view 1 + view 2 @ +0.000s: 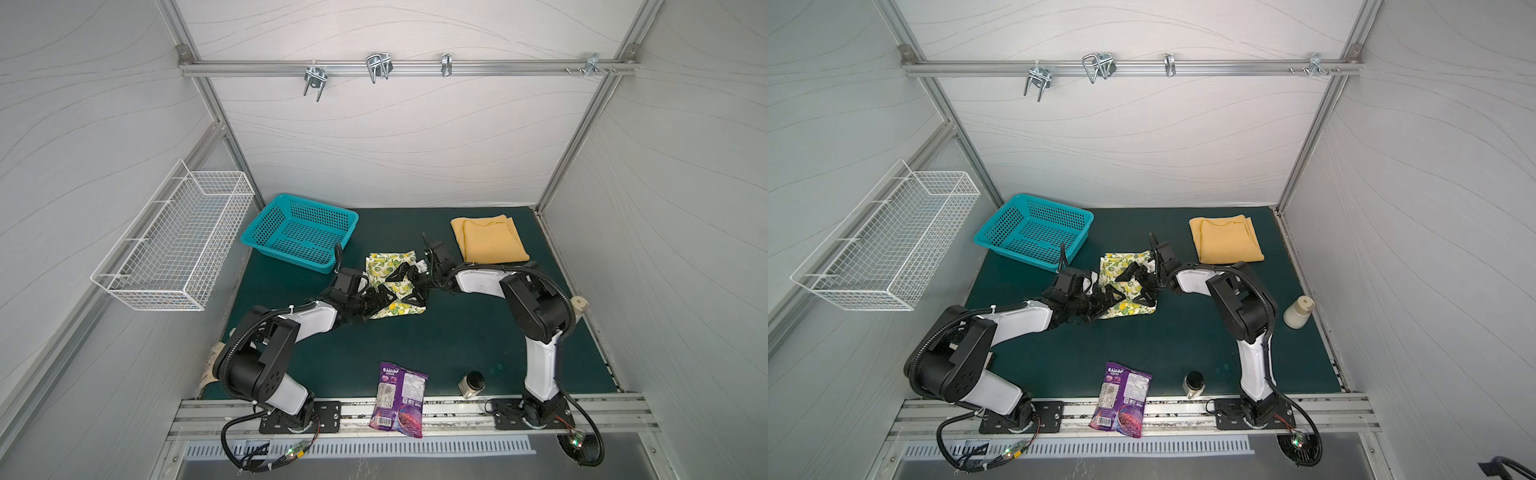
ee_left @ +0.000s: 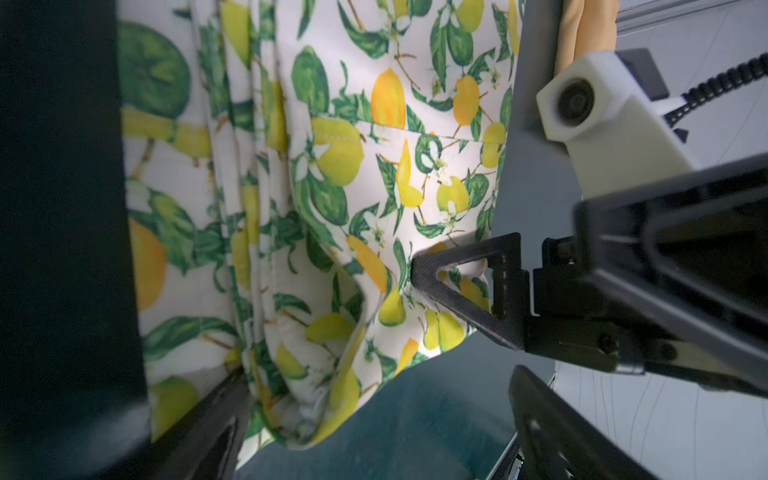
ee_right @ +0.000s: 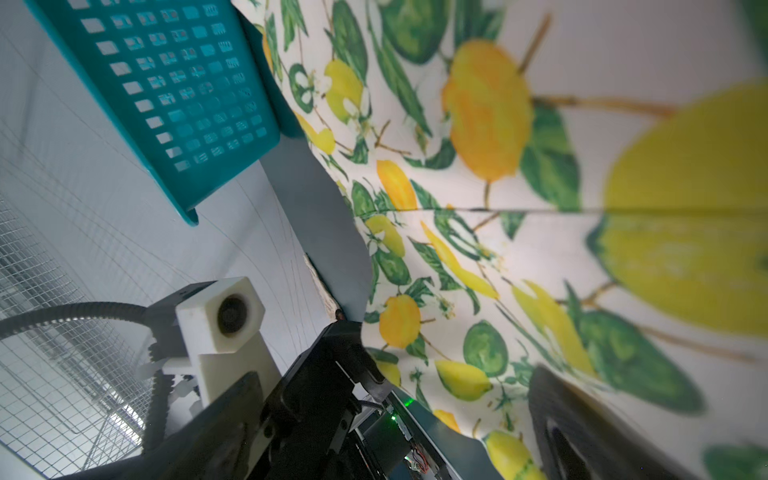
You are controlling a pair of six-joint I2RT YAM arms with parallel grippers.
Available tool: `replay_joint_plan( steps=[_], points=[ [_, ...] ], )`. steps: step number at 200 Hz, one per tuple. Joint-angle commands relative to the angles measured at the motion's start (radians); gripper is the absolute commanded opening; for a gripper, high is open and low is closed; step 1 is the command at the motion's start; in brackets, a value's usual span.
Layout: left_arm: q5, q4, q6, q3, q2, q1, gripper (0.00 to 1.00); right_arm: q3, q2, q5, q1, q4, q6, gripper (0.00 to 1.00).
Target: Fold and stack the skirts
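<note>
- Lemon skirt (image 1: 386, 266) is seen at frame centre in both top views, folded on the mat (image 1: 457, 332).
- Mustard skirt (image 1: 490, 239) is laid folded to its upper right, well apart.
- Left gripper (image 1: 380, 300) and right gripper (image 1: 408, 286) are set over the lemon skirt, jaws spread wide.

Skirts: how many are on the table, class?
2. The lemon-print skirt lies in the middle; the plain yellow skirt sits folded at the far right. None seems hidden.
</note>
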Motion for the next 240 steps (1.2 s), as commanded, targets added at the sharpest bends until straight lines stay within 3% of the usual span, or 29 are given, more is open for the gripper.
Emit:
replay_joint_plan(
  steps=[1, 64, 102, 140, 186, 240],
  points=[
    [-0.035, -0.066, 0.015, -0.006, -0.022, 0.007, 0.97, -0.046, -0.023, 0.009, 0.018, 0.078, 0.033, 0.99],
    [-0.049, -0.163, 0.034, 0.028, -0.1, 0.007, 0.97, -0.039, -0.069, -0.006, 0.032, 0.188, 0.108, 0.99],
    [-0.044, -0.307, 0.042, 0.076, -0.256, 0.007, 0.97, 0.108, -0.07, -0.045, -0.001, 0.082, 0.059, 0.99],
    [-0.032, -0.415, 0.035, 0.156, -0.371, 0.007, 0.99, 0.305, -0.034, -0.07, -0.057, -0.152, -0.107, 0.99],
    [0.027, -0.3, -0.055, 0.169, -0.308, 0.004, 0.99, 0.516, 0.062, -0.059, -0.12, -0.434, -0.326, 0.99],
    [0.039, -0.155, -0.13, 0.177, -0.163, -0.04, 0.98, 0.585, 0.182, -0.086, -0.174, -0.457, -0.37, 0.99]
  ],
)
